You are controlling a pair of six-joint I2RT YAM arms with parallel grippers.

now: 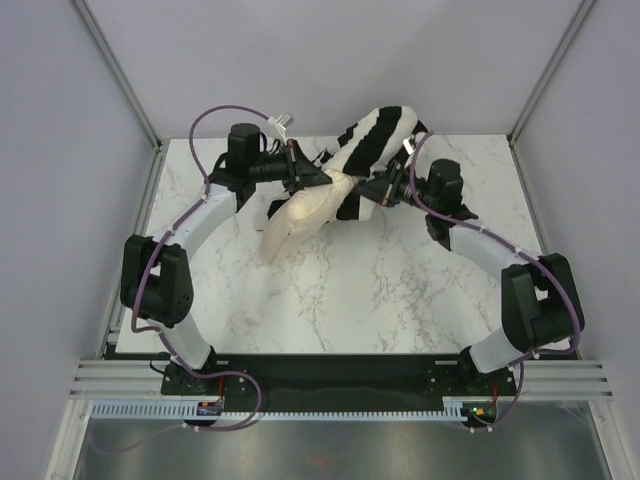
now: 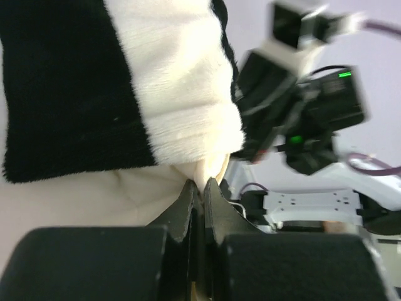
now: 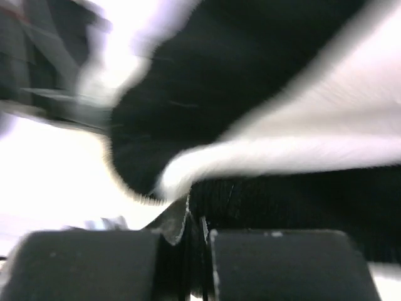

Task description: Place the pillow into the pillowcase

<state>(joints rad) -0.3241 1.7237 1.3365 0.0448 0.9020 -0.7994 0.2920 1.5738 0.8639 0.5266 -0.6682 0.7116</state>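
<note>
- Up close, our left gripper [image 2: 200, 188] fills the near view, jaws pressed together on a thin fold of cream cloth, the pillow's edge by the look of it.
- Now the marble table [image 1: 400, 290], the biggest thing here, with all the work at its far middle.
- Next the pillowcase [image 1: 378, 135], black and white stripes, bunched and lifted at the far side, its mouth over the pillow's far end.
- Then the pillow [image 1: 295, 218], mostly outside, sloping near-left onto the table.
- We judge both light, soft and floppy. The plush cover may slip, so we'd grip hems and corners.
- Right gripper [image 3: 188, 216]: jaws closed against a black stripe, too blurred to say whether cloth is caught.
- No label or writing readable.
</note>
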